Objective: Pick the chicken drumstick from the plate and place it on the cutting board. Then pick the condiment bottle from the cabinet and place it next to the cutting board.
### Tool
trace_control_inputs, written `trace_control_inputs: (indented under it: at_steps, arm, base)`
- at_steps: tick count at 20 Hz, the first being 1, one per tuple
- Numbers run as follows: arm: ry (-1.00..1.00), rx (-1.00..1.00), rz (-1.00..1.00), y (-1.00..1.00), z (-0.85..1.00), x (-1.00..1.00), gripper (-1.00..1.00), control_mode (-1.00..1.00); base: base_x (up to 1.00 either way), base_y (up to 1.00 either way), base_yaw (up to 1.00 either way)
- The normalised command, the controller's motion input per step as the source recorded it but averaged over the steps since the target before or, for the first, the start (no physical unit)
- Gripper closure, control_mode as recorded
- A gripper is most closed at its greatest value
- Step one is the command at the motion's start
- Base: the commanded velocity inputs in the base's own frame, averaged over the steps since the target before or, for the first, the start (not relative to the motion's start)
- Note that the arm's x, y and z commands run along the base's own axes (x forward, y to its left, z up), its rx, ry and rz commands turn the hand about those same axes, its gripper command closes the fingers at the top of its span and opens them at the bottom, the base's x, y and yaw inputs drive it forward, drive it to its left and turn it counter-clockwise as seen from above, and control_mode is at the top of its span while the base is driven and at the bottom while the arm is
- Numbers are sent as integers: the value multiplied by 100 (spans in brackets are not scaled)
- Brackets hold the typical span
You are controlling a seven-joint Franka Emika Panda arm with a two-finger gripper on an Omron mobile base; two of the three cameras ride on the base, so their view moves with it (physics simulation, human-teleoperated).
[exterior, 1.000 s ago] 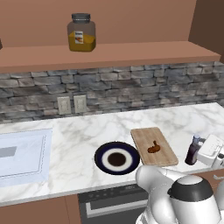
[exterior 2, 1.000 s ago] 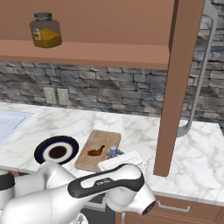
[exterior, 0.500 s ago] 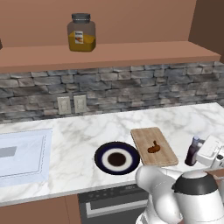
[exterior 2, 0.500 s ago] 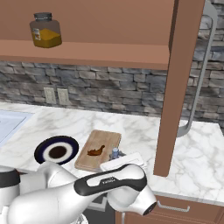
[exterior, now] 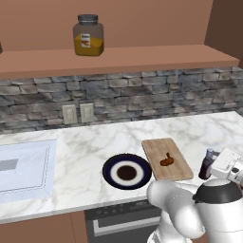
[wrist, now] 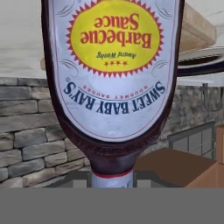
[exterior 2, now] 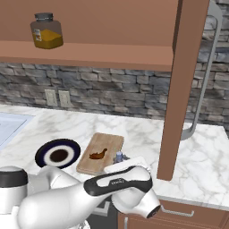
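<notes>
Left base view: a plate [exterior: 127,172] lies on the tabletop [exterior: 85,147], a cutting board [exterior: 166,158] just right of it carrying the chicken drumstick [exterior: 166,161]. Right of the board stands the condiment bottle [exterior: 207,164], upright, with the hand [exterior: 223,163] clamped on it.

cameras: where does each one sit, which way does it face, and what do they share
Left base view: behind the arm's left, looking forward and down at counter, plate and cutting board; white arm lower right.
Right base view: behind its right, same counter; arm lower left.
Hand view: on the hand, rolled upside down, close on the condiment bottle.
Shared: both base views show the chicken drumstick on the board and the bottle beside it.
</notes>
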Motion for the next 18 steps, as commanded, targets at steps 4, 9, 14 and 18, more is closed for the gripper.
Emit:
trace_control_inputs:
  at_steps: [4, 9, 14, 18]
  arm:
    - [0, 0, 0, -4, -14, 15, 100, -100]
    - [0, 0, 0, -5, -13, 14, 100, -100]
    - [0, 0, 0, -6, -15, 15, 100, -100]
    - [0, 0, 0, -6, -16, 14, 100, -100]
  base:
    - [0, 0, 0]
    - [0, 0, 0]
    - [0, 0, 0]
    - [0, 0, 0]
